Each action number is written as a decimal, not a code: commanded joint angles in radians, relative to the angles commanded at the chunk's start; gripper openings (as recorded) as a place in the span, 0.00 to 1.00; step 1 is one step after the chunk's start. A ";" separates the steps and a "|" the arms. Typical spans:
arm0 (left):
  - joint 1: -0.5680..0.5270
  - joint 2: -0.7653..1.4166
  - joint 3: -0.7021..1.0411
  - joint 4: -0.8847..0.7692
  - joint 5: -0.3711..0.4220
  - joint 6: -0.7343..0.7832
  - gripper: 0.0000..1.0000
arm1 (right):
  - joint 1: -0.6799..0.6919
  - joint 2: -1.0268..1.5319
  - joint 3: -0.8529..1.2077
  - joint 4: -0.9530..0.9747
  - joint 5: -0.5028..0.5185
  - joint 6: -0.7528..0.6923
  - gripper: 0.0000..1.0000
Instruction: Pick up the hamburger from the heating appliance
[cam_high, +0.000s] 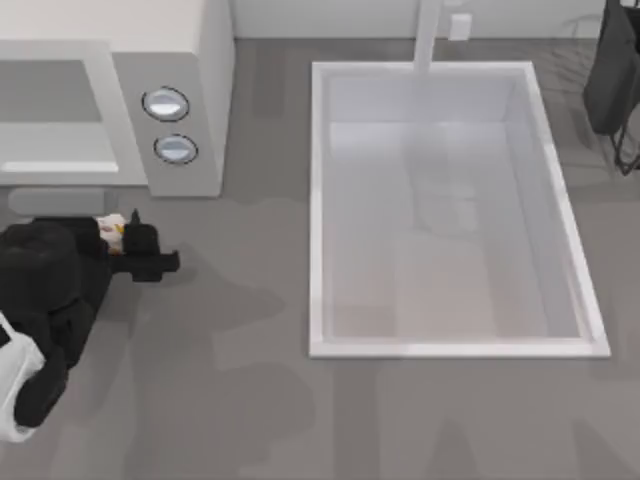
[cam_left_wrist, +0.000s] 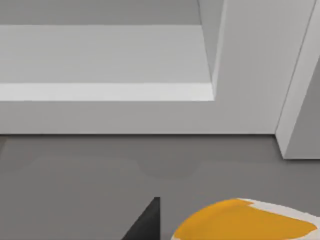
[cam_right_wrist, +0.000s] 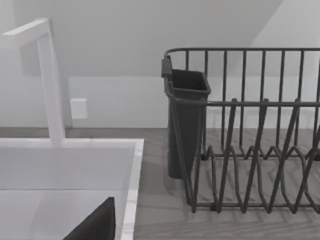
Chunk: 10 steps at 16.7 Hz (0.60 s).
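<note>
The hamburger (cam_high: 112, 230), a small orange, yellow and white lump, is held just in front of the heating appliance (cam_high: 205, 90), a white box with two round knobs (cam_high: 166, 104) and a rectangular cavity (cam_high: 50, 115). My left gripper (cam_high: 125, 238) is shut on it, low at the table's left. The left wrist view has the hamburger (cam_left_wrist: 245, 222) close beside one dark fingertip (cam_left_wrist: 147, 227), with the appliance's cavity (cam_left_wrist: 100, 55) beyond. My right arm (cam_high: 612, 75) is parked at the far right; one of its fingertips (cam_right_wrist: 97, 225) shows in the right wrist view.
A large white sink basin (cam_high: 318, 200) with a faucet (cam_high: 428, 35) takes up the middle and right of the table. A dark wire dish rack (cam_right_wrist: 250, 140) with a cutlery cup (cam_right_wrist: 186, 120) stands at the far right. Grey counter lies along the near edge.
</note>
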 joint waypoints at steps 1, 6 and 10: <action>0.000 0.000 0.000 0.000 0.000 0.000 0.15 | 0.000 0.000 0.000 0.000 0.000 0.000 1.00; 0.000 0.000 0.000 0.000 0.000 0.000 0.53 | 0.000 0.000 0.000 0.000 0.000 0.000 1.00; 0.000 0.000 0.000 0.000 0.000 0.000 0.83 | 0.000 0.000 0.000 0.000 0.000 0.000 1.00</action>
